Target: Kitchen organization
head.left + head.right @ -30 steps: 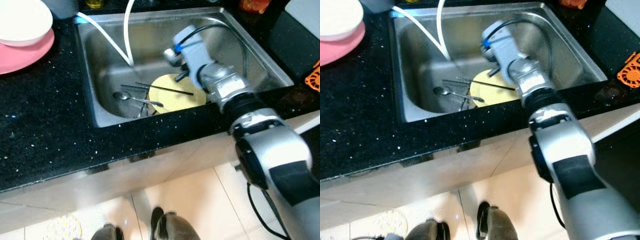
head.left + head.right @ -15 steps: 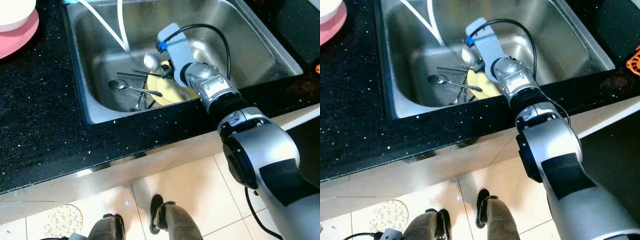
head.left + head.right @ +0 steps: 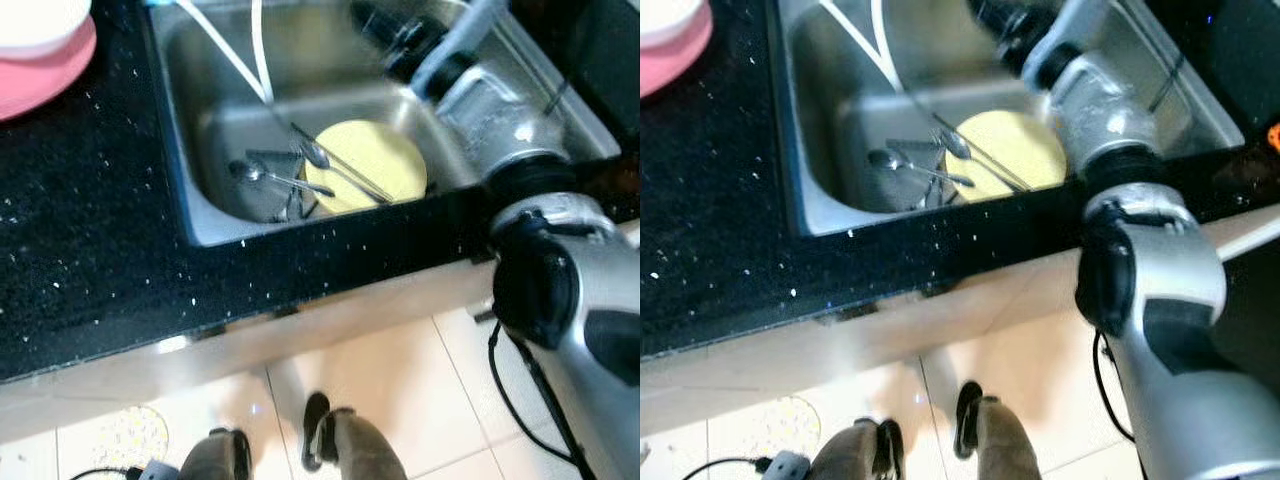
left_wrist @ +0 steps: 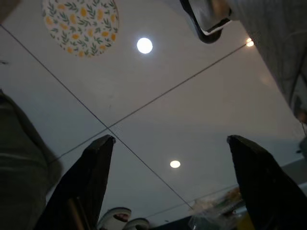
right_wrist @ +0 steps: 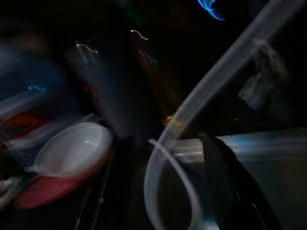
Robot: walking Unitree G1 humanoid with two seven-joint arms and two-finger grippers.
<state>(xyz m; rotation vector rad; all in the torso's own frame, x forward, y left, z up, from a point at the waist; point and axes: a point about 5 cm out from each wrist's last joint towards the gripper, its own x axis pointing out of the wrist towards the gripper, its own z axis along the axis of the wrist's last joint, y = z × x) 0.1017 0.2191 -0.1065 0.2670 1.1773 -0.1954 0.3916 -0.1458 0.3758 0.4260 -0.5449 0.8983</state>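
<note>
While the right arm reaches over the sink (image 3: 200, 215), my head views blur around the right gripper (image 3: 385, 25), which sits high above the far part of the basin, well apart from the utensils below. I cannot tell whether its fingers are parted or closed; the right wrist view is smeared and dark, showing a white bowl (image 5: 72, 148) on something pink and a pale hose (image 5: 211, 91), nothing between the fingers that I can make out.

Down in the basin lies the yellow plate (image 3: 385, 165), with a spoon (image 3: 315, 153) and thin dark sticks, probably chopsticks, resting across it. A second spoon (image 3: 245, 172) and more cutlery lie just beside the plate's left edge. Two white hoses (image 3: 262, 50) drop in from the back. On the black counter (image 3: 90, 260) to the left sits the white bowl on a pink plate (image 3: 55, 75).

The left gripper (image 4: 170, 182) hangs idle with fingers spread, looking at floor tile.

Judgement: the step in hand is putting cutlery into the sink. To do it well I would let the motion settle before descending, bring each piece low over the plate, come down clear of the hoses, and let go only once the wrist view is sharp. Sliding on steel and plate is the risk.
</note>
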